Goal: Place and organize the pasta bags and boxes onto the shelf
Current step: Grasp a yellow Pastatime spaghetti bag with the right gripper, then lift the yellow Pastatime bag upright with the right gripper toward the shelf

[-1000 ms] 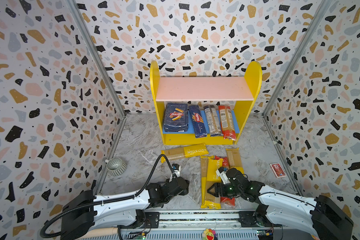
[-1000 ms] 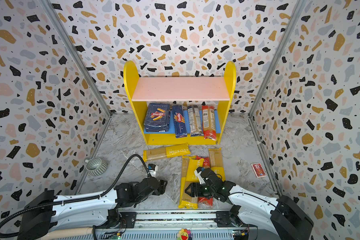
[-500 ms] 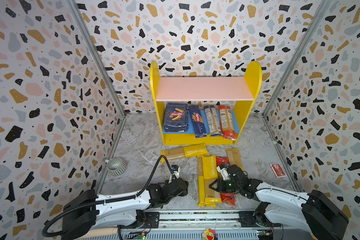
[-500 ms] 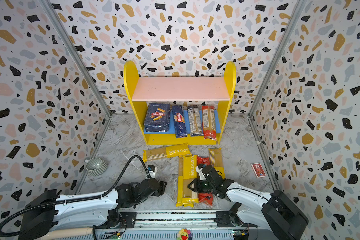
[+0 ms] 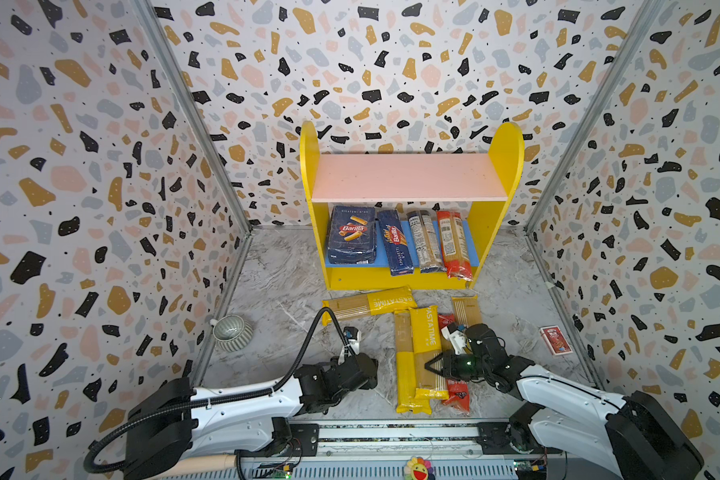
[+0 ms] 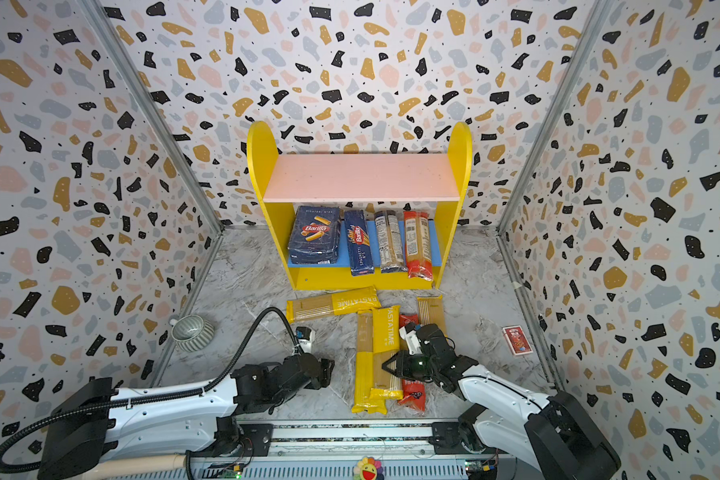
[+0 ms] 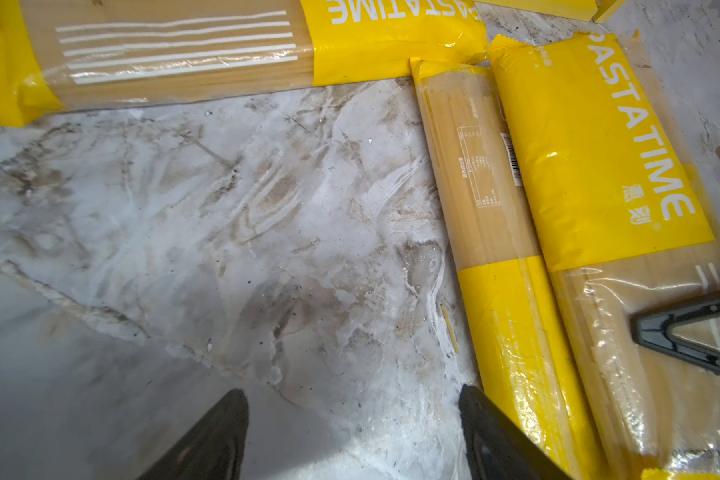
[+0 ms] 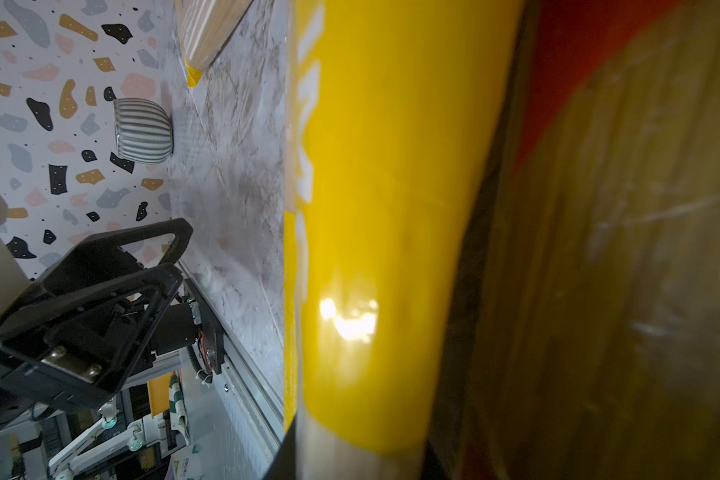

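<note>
The shelf stands at the back. Its blue lower board holds the two pasta boxes, wide and narrow, plus a clear bag and a red bag. My right gripper is shut on a yellow PASTATIME bag lying on the floor. Beside that bag is another yellow bag, and a red bag lies partly under my arm. A third yellow bag lies crosswise before the shelf. My left gripper hovers open over bare floor, left of the bags.
A ribbed grey bowl sits by the left wall. A small red card pack lies by the right wall. One more yellow-and-clear bag lies behind my right gripper. The pink upper board carries nothing.
My right gripper has closed on the yellow PASTATIME bag and moved it slightly toward the shelf. The left gripper's jaws have opened a little wider.
</note>
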